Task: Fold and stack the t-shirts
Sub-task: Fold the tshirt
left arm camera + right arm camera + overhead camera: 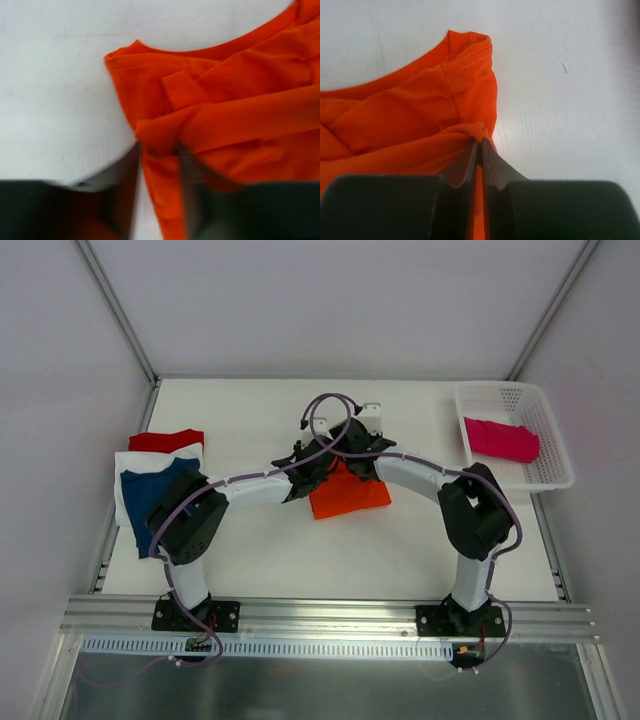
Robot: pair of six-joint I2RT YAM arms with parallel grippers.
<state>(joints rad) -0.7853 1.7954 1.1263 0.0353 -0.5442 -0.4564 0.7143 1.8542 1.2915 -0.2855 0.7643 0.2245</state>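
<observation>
Some orange t-shirt (350,498) hidden overhead; left hand (159,150) opening, right hand (480,143) pinching it.

— Bright, even overhead light; faint shadows on the table (400,540) under the arms (470,510).
— The left wrist view is motion-smeared: the left gripper's fingers (197,200) and the orange t-shirt (225,115) ahead of them blur. The right wrist view is crisp.
</observation>
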